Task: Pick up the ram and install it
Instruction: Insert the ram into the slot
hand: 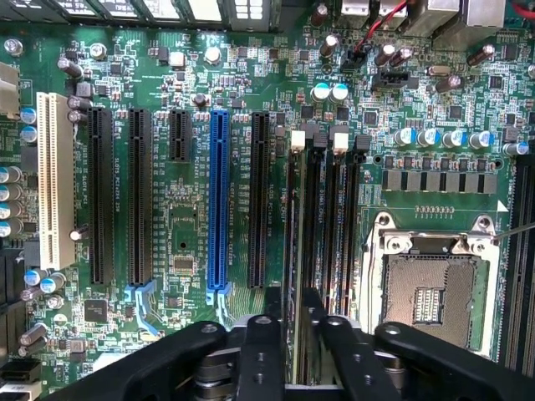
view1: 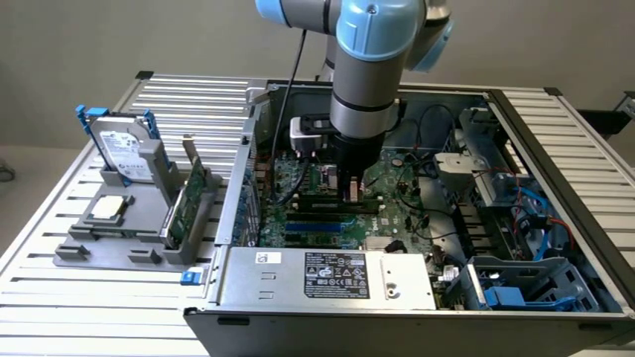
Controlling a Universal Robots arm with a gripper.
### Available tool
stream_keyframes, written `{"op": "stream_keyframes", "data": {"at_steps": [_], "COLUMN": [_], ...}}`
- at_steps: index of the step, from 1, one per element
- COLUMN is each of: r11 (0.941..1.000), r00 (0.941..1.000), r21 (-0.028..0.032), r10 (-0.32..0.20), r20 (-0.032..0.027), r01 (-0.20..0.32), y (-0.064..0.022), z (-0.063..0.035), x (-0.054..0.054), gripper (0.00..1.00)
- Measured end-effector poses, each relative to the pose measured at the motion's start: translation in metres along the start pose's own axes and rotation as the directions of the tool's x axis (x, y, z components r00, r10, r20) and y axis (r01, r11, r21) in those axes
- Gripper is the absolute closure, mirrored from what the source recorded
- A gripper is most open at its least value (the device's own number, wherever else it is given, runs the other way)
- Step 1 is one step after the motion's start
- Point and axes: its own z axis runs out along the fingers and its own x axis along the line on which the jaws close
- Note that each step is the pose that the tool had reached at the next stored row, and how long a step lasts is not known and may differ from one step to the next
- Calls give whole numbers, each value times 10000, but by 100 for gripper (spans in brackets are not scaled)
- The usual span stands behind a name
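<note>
My gripper (view1: 352,195) is down inside the open computer case (view1: 555,149), just above the green motherboard (view1: 397,212). In the wrist view the two black fingers (hand: 269,334) are opening around the ram (hand: 292,251). The ram shows edge-on as a thin greenish strip running along the outermost of the black memory slots (hand: 322,225). It lines up with the slot that has a white latch (hand: 297,140) at its far end. Whether its lower edge is seated in the slot is hidden. The gripper (hand: 292,330) is around the stick near one end.
An empty silver processor socket (hand: 430,288) lies beside the memory slots, with a blue expansion slot (hand: 218,200) on the other side. On the exterior view's left, a grey holder (view1: 109,249) carries a hard drive (view1: 124,152), a square processor chip (view1: 109,208) and a broad green card (view1: 189,197). A power supply (view1: 328,275) fills the case front.
</note>
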Motion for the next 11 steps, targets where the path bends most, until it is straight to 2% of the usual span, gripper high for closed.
{"op": "stream_keyframes", "data": {"at_steps": [1,4,5,11], "r11": [10000,10000,10000,9999], "r00": [10000,10000,10000,10000], "r21": [-1,-20,-37,-129], "r10": [0,-1,0,2], "r20": [1,2,2,4], "r01": [0,1,0,-2], "y": [0,0,0,1], "z": [0,-13,-29,-195], "x": [0,-1,-1,-5], "gripper": [65,60,53,53]}}
